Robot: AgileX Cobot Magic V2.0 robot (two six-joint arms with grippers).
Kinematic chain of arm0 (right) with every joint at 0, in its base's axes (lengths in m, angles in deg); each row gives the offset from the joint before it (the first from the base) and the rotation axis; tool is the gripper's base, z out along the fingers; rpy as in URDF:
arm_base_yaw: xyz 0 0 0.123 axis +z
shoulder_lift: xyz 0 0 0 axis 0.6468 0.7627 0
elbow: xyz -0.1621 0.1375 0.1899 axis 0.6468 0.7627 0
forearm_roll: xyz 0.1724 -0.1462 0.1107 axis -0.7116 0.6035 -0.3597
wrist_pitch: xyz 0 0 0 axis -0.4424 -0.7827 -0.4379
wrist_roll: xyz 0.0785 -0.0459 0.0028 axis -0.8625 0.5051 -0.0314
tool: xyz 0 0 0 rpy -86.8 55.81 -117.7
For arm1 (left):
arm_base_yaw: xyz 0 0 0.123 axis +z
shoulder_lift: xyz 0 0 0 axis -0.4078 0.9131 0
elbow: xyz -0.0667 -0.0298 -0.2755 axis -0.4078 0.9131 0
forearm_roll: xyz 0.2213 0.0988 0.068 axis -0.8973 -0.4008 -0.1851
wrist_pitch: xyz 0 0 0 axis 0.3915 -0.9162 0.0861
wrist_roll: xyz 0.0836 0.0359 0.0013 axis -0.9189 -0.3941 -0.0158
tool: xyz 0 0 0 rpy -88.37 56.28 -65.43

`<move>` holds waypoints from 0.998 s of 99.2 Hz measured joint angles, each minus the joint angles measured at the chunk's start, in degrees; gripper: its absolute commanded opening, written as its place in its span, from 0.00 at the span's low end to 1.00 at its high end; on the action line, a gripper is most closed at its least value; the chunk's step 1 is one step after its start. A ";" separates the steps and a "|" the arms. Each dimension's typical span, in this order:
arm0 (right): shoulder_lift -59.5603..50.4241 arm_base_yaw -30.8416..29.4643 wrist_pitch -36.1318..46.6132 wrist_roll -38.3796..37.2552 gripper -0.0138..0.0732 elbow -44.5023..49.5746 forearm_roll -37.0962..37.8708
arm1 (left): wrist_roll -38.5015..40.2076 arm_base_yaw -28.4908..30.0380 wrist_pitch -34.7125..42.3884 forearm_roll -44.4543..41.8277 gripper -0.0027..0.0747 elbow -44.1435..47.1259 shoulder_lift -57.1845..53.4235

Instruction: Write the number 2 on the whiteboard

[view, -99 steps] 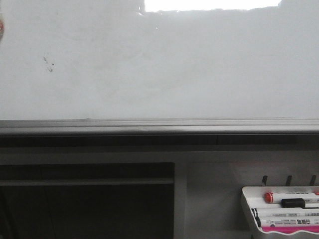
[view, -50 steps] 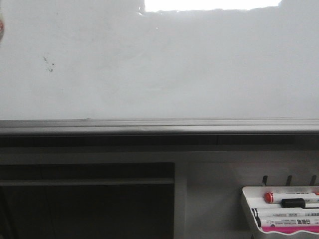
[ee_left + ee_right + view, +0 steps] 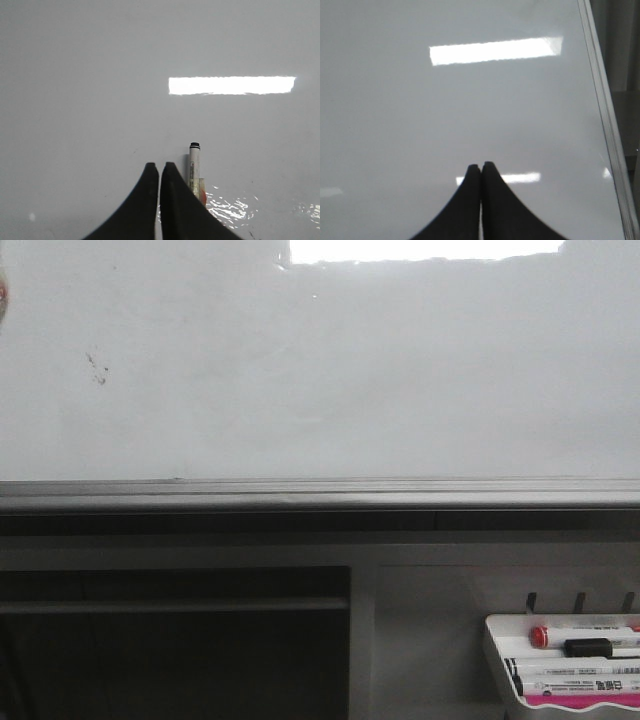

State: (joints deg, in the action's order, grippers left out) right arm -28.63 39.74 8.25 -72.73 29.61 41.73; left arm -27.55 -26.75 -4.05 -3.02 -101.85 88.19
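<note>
Front view: nothing we could detect had shifted from the frame a second before; the whiteboard (image 3: 330,380) was as blank as then, with only small dark specks (image 3: 97,368) at upper left. No number 2 was on it in any view. The grey rail (image 3: 320,495) ran along its lower edge, and a white tray (image 3: 500,670) of markers (image 3: 575,673) sat low at the right. Neither arm showed here.

Left wrist view: the left gripper (image 3: 159,167) had its black fingers (image 3: 145,200) pressed together, with nothing held between them. A white marker (image 3: 194,167) lay just beside the fingers, its dark tip toward the board; whether it touched them we could not tell. The gripper pointed at the glossy surface, a ceiling light (image 3: 231,85) reflected ahead of it.

Right wrist view: the right gripper (image 3: 481,167) was likewise closed and empty, aimed at the board near its metal edge (image 3: 605,115).

Our judgement: writing had not begun. The step was to take a marker squarely, tip forward, then meet the board lightly so the stroke stays thin.
</note>
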 measured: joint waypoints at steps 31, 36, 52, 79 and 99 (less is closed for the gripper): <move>17.09 0.00 -11.27 2.86 0.07 -11.25 -1.12 | -5.17 0.00 -16.24 -1.43 0.01 -11.90 14.33; 19.46 0.00 -12.67 3.45 0.07 -11.84 -1.33 | -5.60 0.00 -17.03 -1.43 0.01 -12.11 15.83; 25.20 0.00 -15.82 5.26 0.07 -12.25 -3.34 | -6.00 0.00 -18.10 -1.52 0.01 -12.05 18.94; 27.46 0.00 -15.86 5.60 0.07 -12.25 -4.22 | -6.27 0.00 -18.10 -1.52 0.01 -12.05 19.99; 27.55 0.00 -15.52 5.86 0.07 -12.38 -7.74 | -6.27 0.00 -18.10 -1.52 0.01 -12.05 20.02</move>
State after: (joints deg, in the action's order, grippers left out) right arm -1.08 39.74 -7.27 -66.86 17.23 33.98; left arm -33.82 -26.75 -22.15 -4.54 -113.90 108.21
